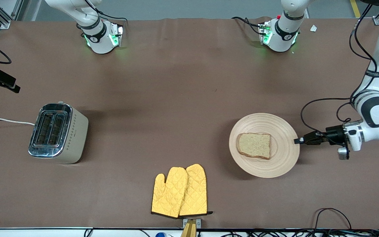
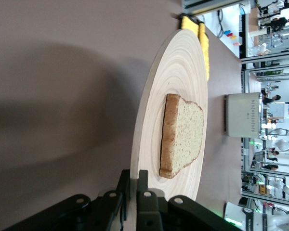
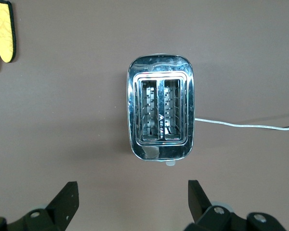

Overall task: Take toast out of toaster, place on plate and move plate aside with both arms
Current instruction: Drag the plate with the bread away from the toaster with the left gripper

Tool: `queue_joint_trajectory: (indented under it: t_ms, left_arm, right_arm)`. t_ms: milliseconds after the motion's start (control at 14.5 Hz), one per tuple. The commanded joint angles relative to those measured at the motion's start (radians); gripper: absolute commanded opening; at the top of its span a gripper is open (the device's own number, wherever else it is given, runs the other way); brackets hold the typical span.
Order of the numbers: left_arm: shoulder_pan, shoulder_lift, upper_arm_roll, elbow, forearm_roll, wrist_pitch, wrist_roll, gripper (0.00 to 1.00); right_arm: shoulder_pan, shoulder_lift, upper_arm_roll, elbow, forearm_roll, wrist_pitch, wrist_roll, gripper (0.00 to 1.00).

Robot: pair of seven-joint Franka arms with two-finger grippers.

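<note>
You have the toast [image 1: 254,145] lying flat on the plate [image 1: 275,168], slightly off its centre toward the right arm's end of the table. The plate is held up above the brown table [image 1: 176,98] toward the left arm's end, about midway between the edge where the arm bases stand and the edge nearest the front camera.

Your left gripper [image 1: 297,141] is at the plate's rim on the side facing the left arm's end of the table, reaching in at a downward slant above the tabletop. Its fingers [image 2: 143,185] are clenched on the plate's edge, one on the upper face and one under the rim, as the left wrist view shows.

Your right gripper [image 3: 133,193] hangs over the toaster [image 1: 58,132], which stands toward the right arm's end of the table with both slots showing no bread. Its fingers [image 3: 67,197] are spread wide and grasp nothing.

A pair of yellow oven mitts [image 1: 179,192] lies close to the table edge nearest the front camera, between toaster and plate.
</note>
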Motion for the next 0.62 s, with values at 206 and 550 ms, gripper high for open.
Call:
queue_joint_trajectory:
  t_ms: [206, 550]
  left_arm:
    - [0.094, 0.126, -0.006, 0.074, 0.032, -0.032, 0.035, 0.0]
    - [0.096, 0.155, 0.041, 0.091, 0.034, -0.032, 0.035, 0.04]
  right_arm:
    - [-0.003, -0.018, 0.008, -0.008, -0.018, -0.008, -0.003, 1.0]
    - [-0.003, -0.018, 0.008, -0.008, -0.018, -0.008, -0.003, 1.0]
